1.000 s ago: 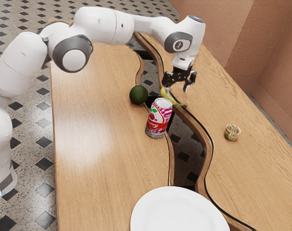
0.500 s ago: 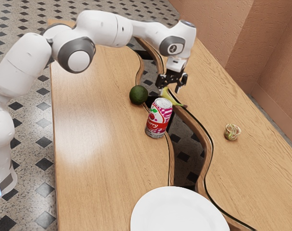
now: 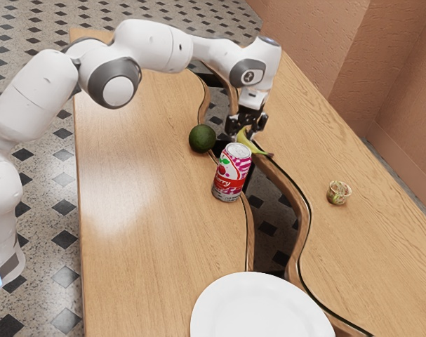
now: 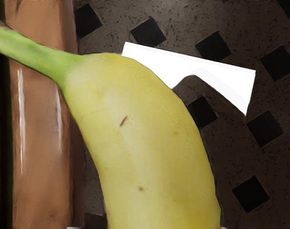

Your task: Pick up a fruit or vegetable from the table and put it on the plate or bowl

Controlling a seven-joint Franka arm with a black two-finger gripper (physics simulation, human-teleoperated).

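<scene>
A white round plate (image 3: 262,309) sits at the near table edge. Beyond a pink-and-white cherry drink can (image 3: 231,172), a curved yellow banana (image 3: 257,147) lies at the rim of the gap between tabletops, right of a dark green avocado (image 3: 202,137). The black two-finger gripper (image 3: 245,130) hangs low over it; whether it has closed cannot be told. The fruit is likely light and easily bruised, so a gentle hold across its thick middle should suit it.
</scene>
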